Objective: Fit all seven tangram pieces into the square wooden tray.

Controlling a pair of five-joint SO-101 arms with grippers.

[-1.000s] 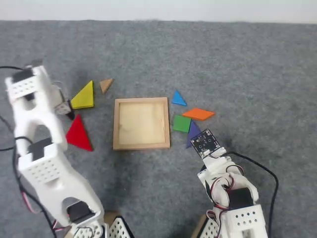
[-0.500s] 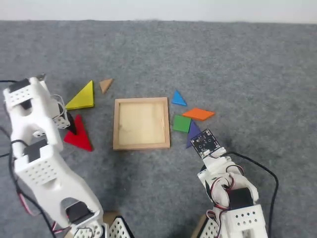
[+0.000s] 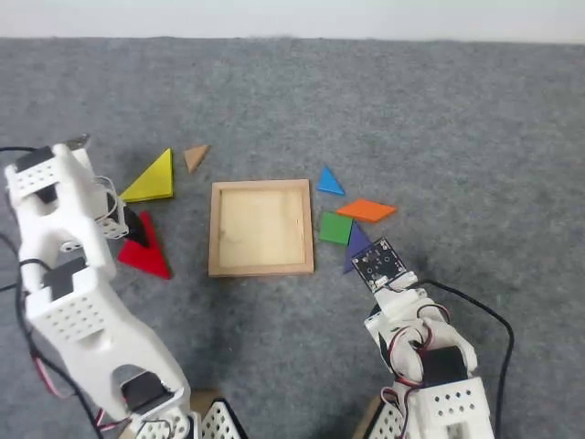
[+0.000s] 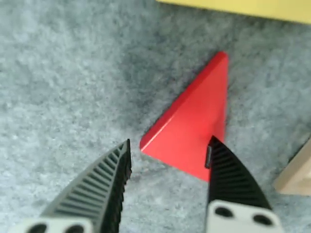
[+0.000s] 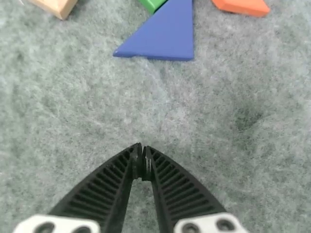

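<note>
The high camera looked down from above over the whole table (image 3: 411, 110). The near left wrist camera shared its red triangle (image 4: 194, 131), 9 o'clock from the tray (image 3: 260, 270); the right, the dark blue triangle (image 5: 163, 36), 4 o'clock.

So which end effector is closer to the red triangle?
Left. The left end effector hangs open over the red triangle; the right end effector is to the right of the tray, by the dark blue triangle.

No text, label, brand, number or sign legible anywhere, neither on the wooden tray (image 3: 260, 269) nor on the small circuit board (image 3: 377, 263) just beside the tray's corner, with marks there too small to tell.
</note>
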